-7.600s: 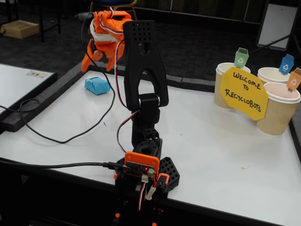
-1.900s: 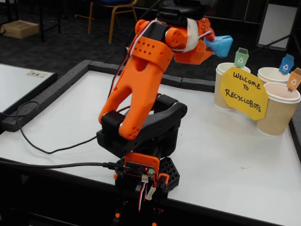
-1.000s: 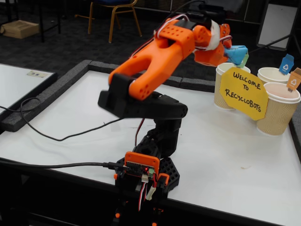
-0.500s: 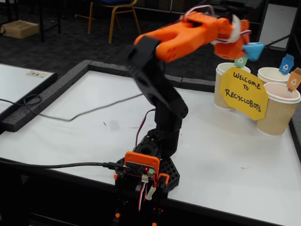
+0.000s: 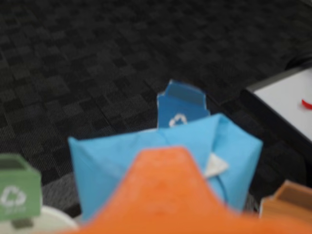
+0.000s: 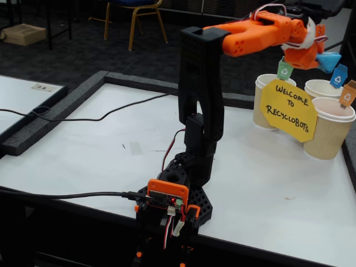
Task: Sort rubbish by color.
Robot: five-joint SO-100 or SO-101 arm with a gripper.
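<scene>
A light blue crumpled paper lump (image 6: 329, 60) is held in the air at the tip of my orange gripper (image 6: 321, 59), which is shut on it. The lump hangs above the paper cups, just left of the blue bin tag (image 6: 338, 75). In the wrist view the same lump (image 5: 122, 156) fills the middle, partly covered by an orange finger (image 5: 163, 195), with the blue tag (image 5: 181, 106) showing behind it. No green lump shows in either view.
Three beige paper cups (image 6: 331, 130) stand at the right of the white table behind a yellow sign (image 6: 288, 108). Green (image 6: 285, 69), blue and orange (image 6: 347, 93) tags mark them. A black cable (image 6: 83, 118) trails across the left of the table. A black foam border (image 6: 50, 111) edges it.
The arm has swung from the left of the table to the right, carrying the blue lump up and over the cups. In the last half second it stretched further right, toward the blue tag.
</scene>
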